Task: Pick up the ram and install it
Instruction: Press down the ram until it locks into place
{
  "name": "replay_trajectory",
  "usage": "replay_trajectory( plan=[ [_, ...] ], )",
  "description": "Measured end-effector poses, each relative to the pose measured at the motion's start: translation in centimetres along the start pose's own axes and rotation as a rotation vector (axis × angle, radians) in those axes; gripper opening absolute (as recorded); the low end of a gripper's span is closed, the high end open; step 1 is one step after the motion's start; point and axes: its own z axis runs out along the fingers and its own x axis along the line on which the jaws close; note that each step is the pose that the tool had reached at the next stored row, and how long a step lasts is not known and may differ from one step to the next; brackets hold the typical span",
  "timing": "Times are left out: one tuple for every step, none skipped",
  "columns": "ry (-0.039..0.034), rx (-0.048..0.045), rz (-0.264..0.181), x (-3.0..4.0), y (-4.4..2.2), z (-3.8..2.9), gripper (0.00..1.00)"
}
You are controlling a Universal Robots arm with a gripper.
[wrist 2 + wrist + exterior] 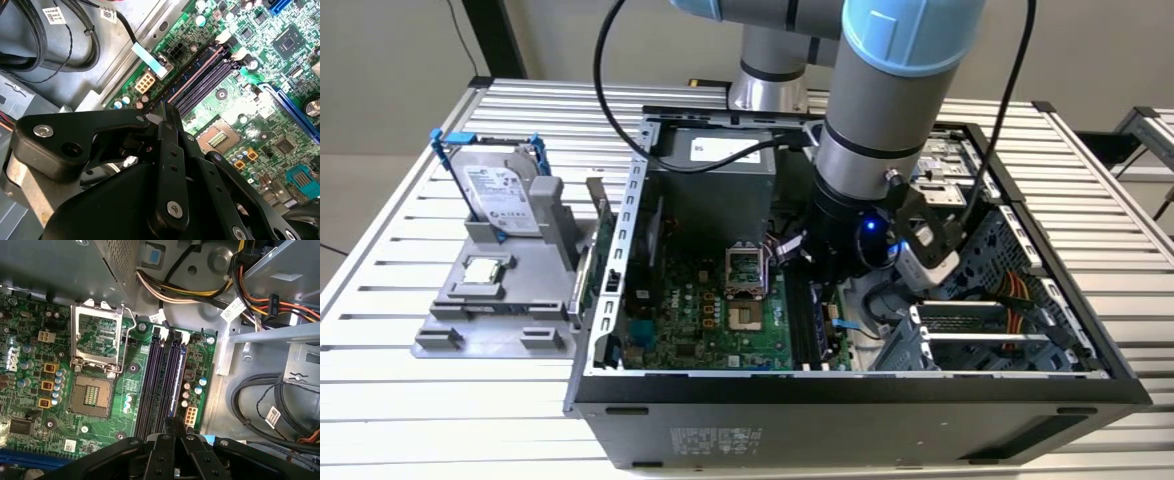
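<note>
A slatted metal table (400, 200) stood before a plain beige wall (387, 40), with a dark upright post (494, 35) behind it.

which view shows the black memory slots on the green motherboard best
The first wrist view: the long black memory slots run nearly full length, unobstructed, beside the open processor socket. The second wrist view shows them at a slant, their near end behind the black end effector. The exterior view shows them beside the arm.

Hard drive (500, 190) label: print too small for me to read.
Power supply sticker (710, 148): I cannot read it.
Cable tags (233, 309): unreadable print.
</note>
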Motion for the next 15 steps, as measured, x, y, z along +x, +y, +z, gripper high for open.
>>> replay_trajectory(
  plan=[
    [0.0,0.0,-0.002,0.0,0.0,0.0,0.0],
    [0.0,-0.0001,-0.005,-0.01,0.0,0.0,0.0],
    [0.0,-0.0002,-0.007,-0.01,0.0,0.0,0.0],
    [0.0,-0.0003,-0.009,-0.01,0.0,0.0,0.0],
    [-0.0001,-0.0004,-0.012,-0.01,0.0,0.0,0.0],
    [-0.0001,-0.0006,-0.015,-0.01,0.0,0.0,0.0],
    [-0.0001,-0.0007,-0.019,-0.01,0.0,0.0,0.0],
    [-0.0002,-0.0009,-0.023,-0.01,0.0,0.0,0.0],
    [-0.0002,-0.0011,-0.027,0.0,0.0,0.0,0.0],
    [-0.0002,-0.0012,-0.032,0.0,0.0,0.0,0.0],
    [-0.0002,-0.0014,-0.037,0.0,0.0,0.0,0.0],
    [-0.0003,-0.0016,-0.042,0.0,0.0,0.0,0.0],
    [-0.0003,-0.0018,-0.048,0.0,0.0,0.0,0.0],
    [-0.0003,-0.002,-0.054,0.0,0.0,0.0,0.0],
    [-0.0003,-0.0021,-0.059,0.0,0.0,0.0,0.0]
  ],
)
